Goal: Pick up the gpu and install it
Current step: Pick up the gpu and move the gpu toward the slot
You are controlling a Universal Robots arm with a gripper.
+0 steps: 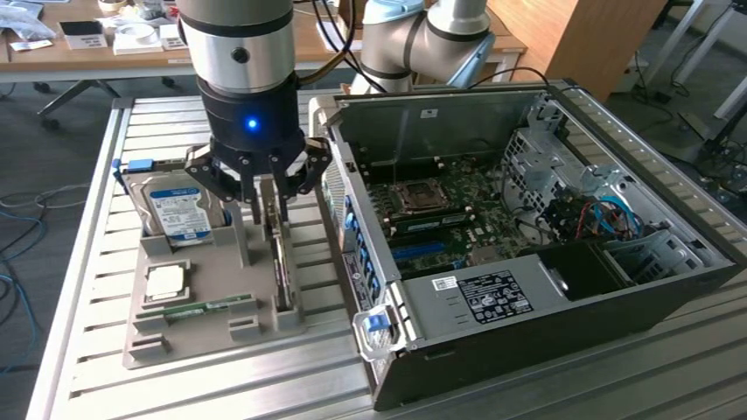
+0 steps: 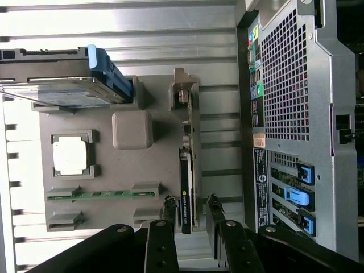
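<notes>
Standing on its long edge in a slot of the grey holder tray (image 1: pixel 187 343):

1. The gpu (image 1: pixel 280 262): green board, black shroud, silver bracket end toward twelve o'clock in the exterior view. There is a small green-and-white badge on the shroud, and I cannot read it.
2. Gripper (image 1: pixel 271 199): directly over the card. From the wrist camera I see its fingers (image 2: pixel 169 207) straddling the shroud end at a narrow spread, one on each side with a sliver of gap, gripping nothing.
3. Hard drive (image 1: pixel 178 214): at ten o'clock of the card, with a blue-and-white label whose print is too small for me.
4. CPU (image 1: pixel 166 280) at eight o'clock and RAM stick (image 1: pixel 205 308) at seven, both seated in the tray.
5. Open computer case (image 1: pixel 607 297): at three o'clock, its wall just beside the tray edge. It carries a black sticker (image 1: pixel 496 297) with white print, illegible, and blue slot latches (image 2: pixel 298 196) on the rear.
6. Room: it is tight between card and case, while the slotted aluminium table (image 1: pixel 210 389) lies bare at six o'clock of the tray.
</notes>
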